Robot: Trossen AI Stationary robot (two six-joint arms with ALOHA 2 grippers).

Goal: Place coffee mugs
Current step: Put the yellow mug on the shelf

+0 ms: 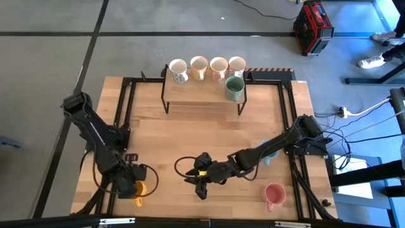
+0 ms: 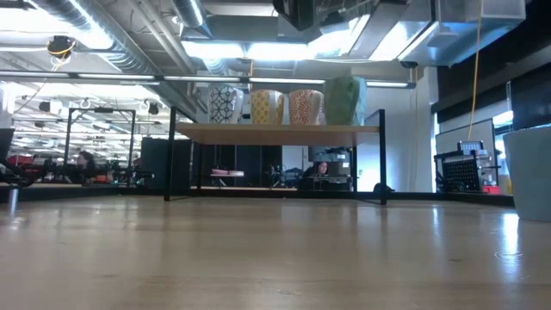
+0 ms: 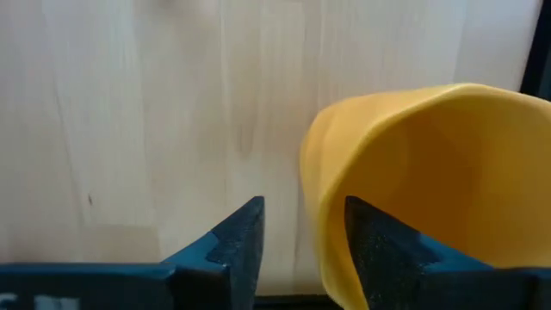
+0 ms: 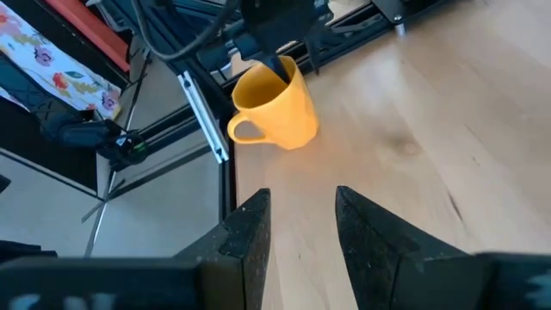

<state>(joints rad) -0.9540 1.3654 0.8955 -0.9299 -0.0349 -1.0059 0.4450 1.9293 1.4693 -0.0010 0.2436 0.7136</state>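
Hugging table's (image 1: 190,136) corner: orange mug (image 1: 140,188)

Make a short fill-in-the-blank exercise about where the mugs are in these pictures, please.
1. The left gripper is at the ____ mug.
2. The shelf holds ____ mugs in all.
3. The pink mug stands near the table's front edge, on the ____ arm's side.

Missing words: orange; five; right

Four pale mugs (image 1: 207,66) in a row on the shelf, green mug (image 1: 234,88) beside them, orange and pink mugs (image 1: 273,194) upright on the table
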